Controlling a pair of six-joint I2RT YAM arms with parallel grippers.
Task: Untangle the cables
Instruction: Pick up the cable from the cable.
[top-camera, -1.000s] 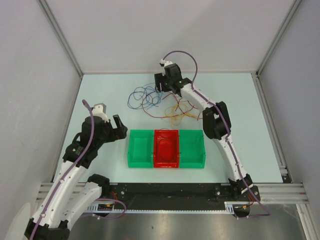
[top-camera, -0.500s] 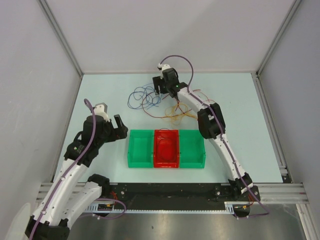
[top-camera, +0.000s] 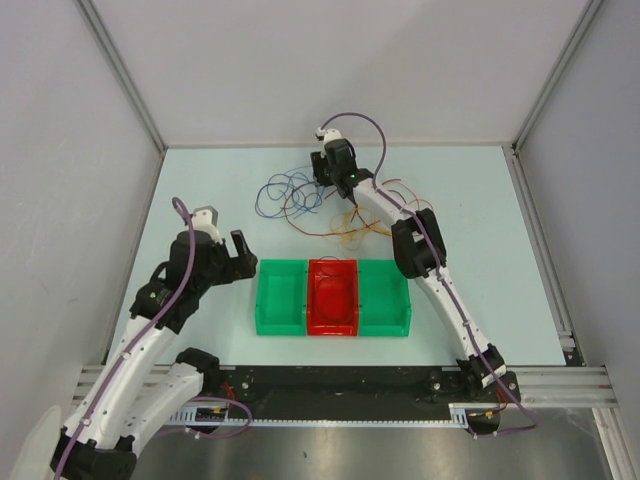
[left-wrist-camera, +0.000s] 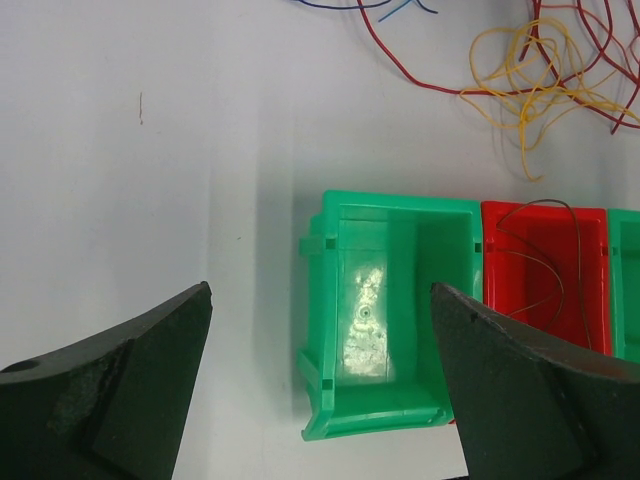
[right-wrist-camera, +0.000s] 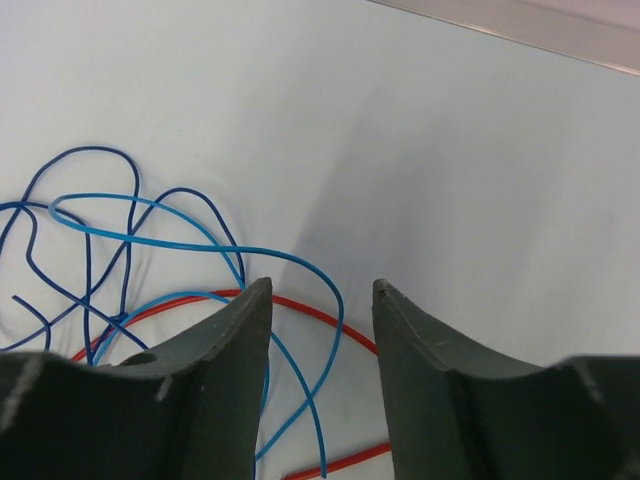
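The cables lie tangled at the back of the table: blue loops (top-camera: 283, 190), red ones (top-camera: 308, 217) and a yellow bunch (top-camera: 355, 225). My right gripper (top-camera: 322, 180) hangs low over the blue and red part. In the right wrist view its fingers (right-wrist-camera: 225, 345) stand apart, astride a light blue cable (right-wrist-camera: 300, 265) and a red cable (right-wrist-camera: 330, 318) that lie on the table; nothing is pinched. My left gripper (top-camera: 238, 258) is wide open beside the bins, holding nothing. Seen from its wrist, the left gripper (left-wrist-camera: 320, 290) frames the left green bin (left-wrist-camera: 345, 330).
Three bins stand in a row at mid-table: green (top-camera: 268, 300), red (top-camera: 318, 305) and green (top-camera: 392, 300). A thin dark cable (left-wrist-camera: 545, 265) lies looped in the red bin. Grey walls close the table on three sides.
My right arm has folded and brought its gripper down onto the blue and red cables, and its jaws have narrowed. The left arm has hardly moved.
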